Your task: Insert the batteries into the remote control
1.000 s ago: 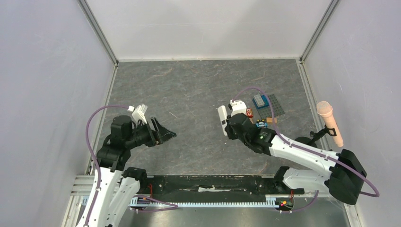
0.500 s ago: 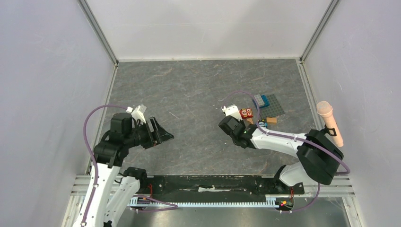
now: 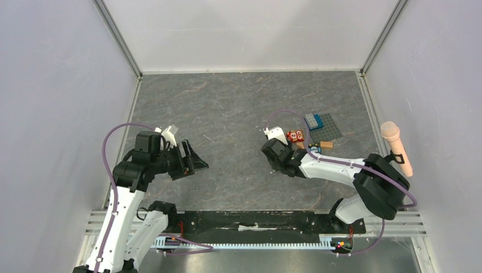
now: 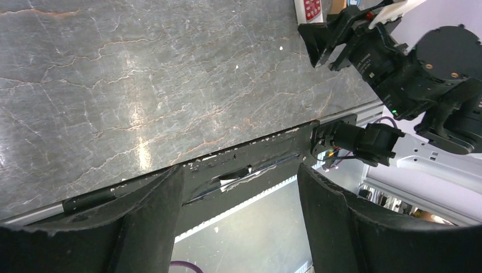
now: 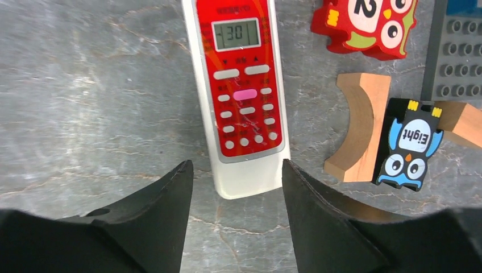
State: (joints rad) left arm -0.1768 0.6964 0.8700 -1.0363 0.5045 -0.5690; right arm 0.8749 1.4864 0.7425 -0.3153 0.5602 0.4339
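Observation:
The remote control (image 5: 241,85) lies flat on the grey table, red button face up, display end away from me; a sliver of it shows at the top of the left wrist view (image 4: 310,8). My right gripper (image 5: 236,165) is open and empty, its fingers either side of the remote's near white end, above it. In the top view the right gripper (image 3: 274,152) covers the remote. My left gripper (image 3: 198,164) is open and empty, held off the table at the left, and also shows in its own view (image 4: 240,170). No batteries are in view.
Right of the remote are a red owl block (image 5: 364,23), a curved wooden block (image 5: 361,125), a black penguin block (image 5: 409,145) and a grey studded plate (image 5: 455,57). A pink microphone (image 3: 396,148) leans at the right wall. Walls enclose the table.
My right arm has come down and its gripper has opened over the remote, which showed beside the gripper a second ago. My left gripper has shifted slightly.

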